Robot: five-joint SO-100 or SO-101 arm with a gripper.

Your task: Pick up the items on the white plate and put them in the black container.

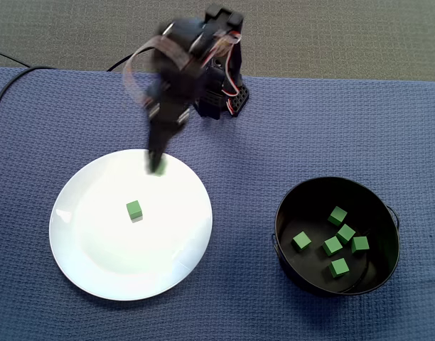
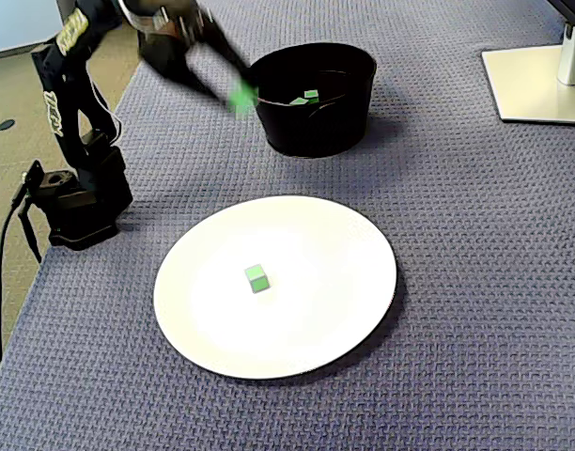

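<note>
End effector: my end effector is blurred in both fixed views, but its fingers look clamped together on a green block, with no gap that I can make out.
Held block: the held block shows as a green smear at my tip. In that view it hangs in the air between my base and the black container, clear of the counter. I judge I carry it high so that it clears the container's wall.
White plate: the white plate lies flat on the counter, which is covered in blue cloth. It is within easy reach in front of my base.
Block on the plate: one loose block sits near the middle of the plate, apart from everything else. It rests flat with open plate all round it, so my fingers can come down on either side.
Black container: the black container stands upright, well apart from the plate, with its mouth open upward. That is why a plain drop from above should do.
Blocks in the container: several dropped blocks lie scattered on its floor, some touching. They seem to have come to rest where they fell.
Progress: by my judgement the task is nearly done. One block is in my grip and one is left on the plate.
Risk: the wall is tall, and a low pass could knock the rim.
</note>
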